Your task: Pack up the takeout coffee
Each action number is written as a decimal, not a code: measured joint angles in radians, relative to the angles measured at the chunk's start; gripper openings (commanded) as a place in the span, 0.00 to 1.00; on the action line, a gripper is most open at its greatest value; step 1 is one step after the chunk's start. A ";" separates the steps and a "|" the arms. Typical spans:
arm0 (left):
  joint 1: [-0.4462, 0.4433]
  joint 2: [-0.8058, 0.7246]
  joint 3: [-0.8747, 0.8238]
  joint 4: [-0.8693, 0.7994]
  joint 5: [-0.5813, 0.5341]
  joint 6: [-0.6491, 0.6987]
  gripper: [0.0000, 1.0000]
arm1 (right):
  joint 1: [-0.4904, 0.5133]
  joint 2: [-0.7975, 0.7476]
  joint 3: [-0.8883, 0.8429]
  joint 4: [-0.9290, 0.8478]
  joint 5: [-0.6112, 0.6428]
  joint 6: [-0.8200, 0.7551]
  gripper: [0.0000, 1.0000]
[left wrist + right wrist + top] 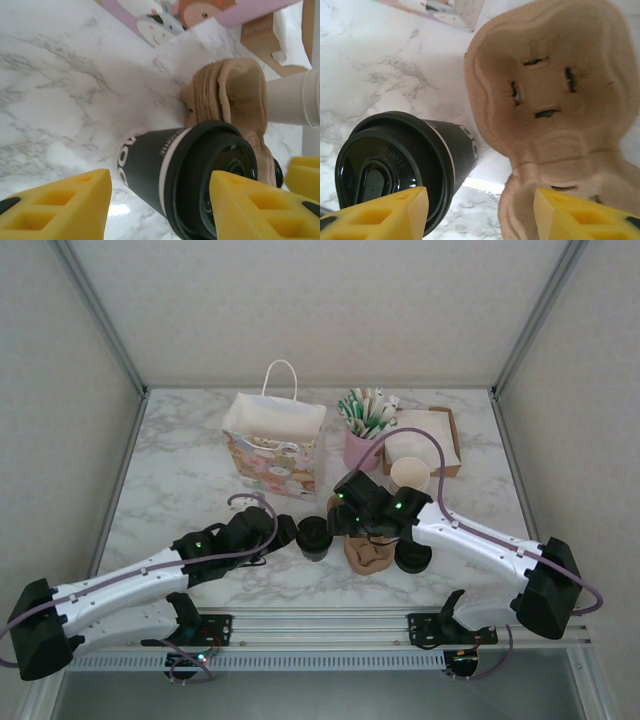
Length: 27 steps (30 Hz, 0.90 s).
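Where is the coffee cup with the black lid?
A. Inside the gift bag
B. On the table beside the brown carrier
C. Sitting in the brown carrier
B: the cup stands on the table beside the carrier, not in it.
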State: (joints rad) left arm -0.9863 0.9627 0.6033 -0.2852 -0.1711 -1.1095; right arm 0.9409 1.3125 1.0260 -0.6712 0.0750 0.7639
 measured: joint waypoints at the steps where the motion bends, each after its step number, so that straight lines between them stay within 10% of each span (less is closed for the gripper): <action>1: 0.000 0.006 -0.001 0.017 0.016 -0.013 0.54 | -0.014 -0.004 -0.016 0.027 -0.027 -0.002 0.59; 27: -0.047 -0.027 -0.114 0.154 0.100 -0.178 0.45 | -0.079 0.083 -0.058 0.265 -0.238 -0.006 0.56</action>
State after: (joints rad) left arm -1.0328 0.9360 0.4889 -0.1307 -0.0715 -1.2873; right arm 0.8616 1.3956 0.9684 -0.4065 -0.1627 0.7578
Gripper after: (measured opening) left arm 0.455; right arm 0.564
